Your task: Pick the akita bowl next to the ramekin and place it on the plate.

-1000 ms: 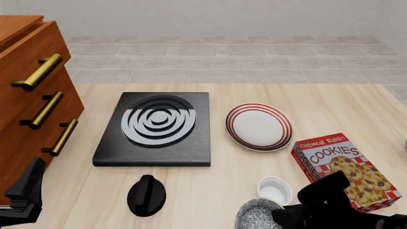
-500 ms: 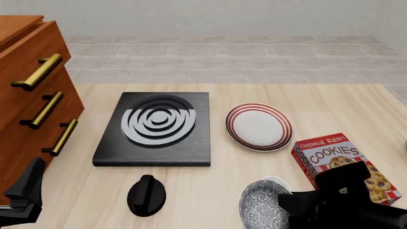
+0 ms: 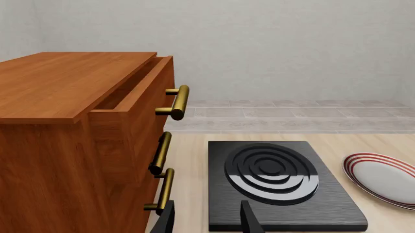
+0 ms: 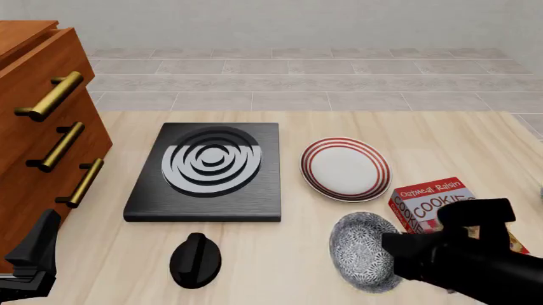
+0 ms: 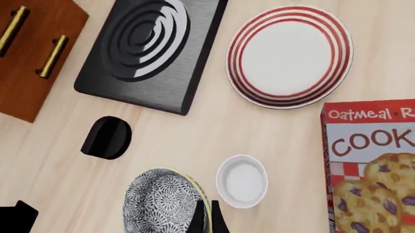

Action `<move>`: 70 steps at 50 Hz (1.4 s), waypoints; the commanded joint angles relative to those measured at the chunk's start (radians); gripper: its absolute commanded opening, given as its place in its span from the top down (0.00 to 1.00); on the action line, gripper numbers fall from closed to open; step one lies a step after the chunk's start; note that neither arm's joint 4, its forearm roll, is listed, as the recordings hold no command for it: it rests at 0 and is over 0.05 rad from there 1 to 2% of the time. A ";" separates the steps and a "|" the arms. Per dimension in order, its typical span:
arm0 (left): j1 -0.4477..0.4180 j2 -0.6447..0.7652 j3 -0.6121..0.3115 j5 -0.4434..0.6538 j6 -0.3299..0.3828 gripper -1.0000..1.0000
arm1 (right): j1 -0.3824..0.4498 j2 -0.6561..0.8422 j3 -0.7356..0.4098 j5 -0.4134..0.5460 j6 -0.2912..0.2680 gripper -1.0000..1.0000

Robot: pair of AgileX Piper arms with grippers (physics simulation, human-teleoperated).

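Observation:
The akita bowl [image 4: 363,250], dark with a fine white pattern, hangs tilted above the table just on the near side of the plate [image 4: 345,168]. My right gripper [image 4: 393,250] is shut on its right rim. From the right wrist, the bowl [image 5: 163,203] sits by the fingertips [image 5: 197,219], the white ramekin [image 5: 242,180] stands on the table below, and the red-ringed plate [image 5: 289,56] lies beyond. In the front view the bowl hides the ramekin. My left gripper [image 4: 34,257] rests at the near left, its fingers [image 3: 249,221] apart and empty.
A black stove burner [image 4: 208,170] lies left of the plate, with a black knob [image 4: 195,259] in front of it. A cookies box [image 4: 435,203] lies right of the bowl, partly behind my right arm. A wooden drawer cabinet [image 4: 42,140] fills the left side.
The right gripper has risen and moved away from the near edge with the bowl, toward the plate. The bowl now covers the ramekin in the front view. The left arm has not moved.

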 commanded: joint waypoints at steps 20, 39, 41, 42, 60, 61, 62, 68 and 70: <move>0.000 0.000 0.000 0.000 0.000 0.00 | -0.086 0.101 -0.061 -0.071 -0.033 1.00; 0.000 0.000 0.000 0.000 0.000 0.00 | -0.140 0.226 -0.134 -0.131 -0.096 1.00; 0.000 0.000 0.000 0.000 0.000 0.00 | -0.143 0.240 -0.136 -0.142 -0.097 1.00; 0.000 0.000 0.000 0.000 0.000 0.00 | -0.143 0.250 -0.138 -0.150 -0.099 1.00; 0.000 0.000 0.000 0.000 0.000 0.00 | -0.181 0.379 -0.175 -0.247 -0.112 1.00; 0.000 0.000 0.000 0.000 0.000 0.00 | -0.184 0.386 -0.178 -0.251 -0.112 1.00; 0.000 0.000 0.000 0.000 0.000 0.00 | -0.186 0.393 -0.182 -0.256 -0.112 1.00; 0.000 0.000 0.000 0.000 0.000 0.00 | -0.195 0.433 -0.190 -0.287 -0.119 1.00; 0.000 0.000 0.000 0.000 0.000 0.00 | -0.198 0.443 -0.191 -0.295 -0.119 1.00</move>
